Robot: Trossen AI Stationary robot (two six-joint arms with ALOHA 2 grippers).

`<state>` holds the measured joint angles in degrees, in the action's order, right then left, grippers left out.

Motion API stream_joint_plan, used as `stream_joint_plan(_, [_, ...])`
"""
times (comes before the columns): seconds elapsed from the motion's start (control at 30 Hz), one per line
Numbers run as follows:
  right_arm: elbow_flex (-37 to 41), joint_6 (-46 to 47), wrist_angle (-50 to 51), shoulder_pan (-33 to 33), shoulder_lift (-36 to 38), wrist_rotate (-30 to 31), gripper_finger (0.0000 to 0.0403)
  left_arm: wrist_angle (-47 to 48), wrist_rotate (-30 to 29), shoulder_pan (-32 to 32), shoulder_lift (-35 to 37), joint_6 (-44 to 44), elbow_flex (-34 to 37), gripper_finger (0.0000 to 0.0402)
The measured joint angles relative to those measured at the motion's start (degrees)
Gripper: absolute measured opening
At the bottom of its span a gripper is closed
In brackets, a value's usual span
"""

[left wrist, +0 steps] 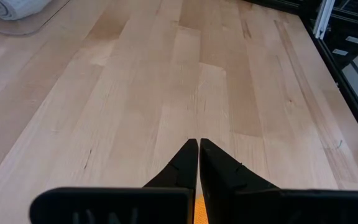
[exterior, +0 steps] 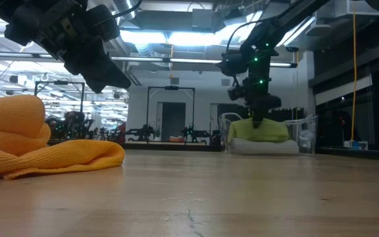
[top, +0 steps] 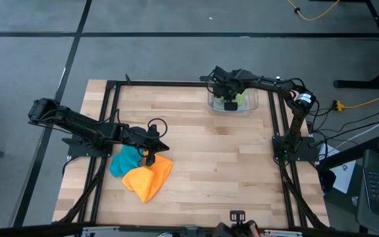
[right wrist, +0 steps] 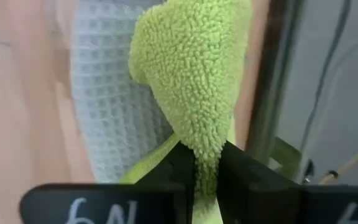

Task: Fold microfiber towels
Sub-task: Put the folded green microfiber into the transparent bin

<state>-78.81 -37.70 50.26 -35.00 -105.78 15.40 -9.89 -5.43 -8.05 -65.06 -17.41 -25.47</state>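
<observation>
My right gripper [top: 229,103] reaches down into the clear plastic bin [top: 255,105] at the table's far right and is shut on the lime green towel [right wrist: 194,74]. That towel lies on the light grey towel [right wrist: 104,93] in the bin. The orange towel [top: 150,178] lies crumpled on the table at the near left, partly over the teal blue towel [top: 122,161]. My left gripper [top: 151,157] hangs just above these two with its fingers shut [left wrist: 197,144] and touches neither; the low view [exterior: 114,76] shows it clear of the orange towel [exterior: 45,155]. My right gripper pinches a bunched-up fold of the lime green towel [right wrist: 199,146] between its two fingers, which point down from above. The cloth bulges out past the fingertips. The rest of the towel [exterior: 258,130] rests on the grey towel [exterior: 262,146] in the bin.
Bare wooden table lies between the two arms and toward the near right. A black frame runs along the table's left, right and far edges. The bin's clear walls [exterior: 304,135] stand around my right gripper.
</observation>
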Motion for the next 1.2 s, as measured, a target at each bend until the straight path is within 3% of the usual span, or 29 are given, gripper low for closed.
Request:
stream_joint_plan(0.23, [0.00,1.64,4.72,0.02,0.00,-5.04,0.0053,0.00,-0.02,0.01,0.01,-0.02,0.00,0.0009])
stream_joint_plan(0.5, [0.00,1.64,5.20,0.28,0.00,-3.47,0.0055,0.00,0.00,0.00,0.00,-0.01,0.00,0.0009])
stream_joint_plan(0.57, [0.00,1.67,4.40,0.29,0.00,-1.51,0.0055,0.00,-0.01,0.00,0.00,-0.01,0.00,0.0009])
stream_joint_plan(0.73, [0.00,1.38,1.93,0.44,0.02,11.93,0.0020,0.00,0.00,-0.01,0.00,0.00,0.00,0.0009])
stream_joint_plan(0.87, [0.00,1.60,-1.70,0.43,0.39,13.89,0.0015,0.00,-0.02,0.00,0.00,0.00,0.00,0.0009])
stream_joint_plan(0.97, [0.00,1.40,-4.72,0.61,0.39,19.19,0.0011,0.00,-0.02,0.01,0.00,-0.02,0.00,0.0009])
stream_joint_plan(1.2, [0.44,-1.82,-6.79,0.87,0.39,15.33,0.0011,0.00,-0.01,0.01,0.00,0.00,0.00,0.0009])
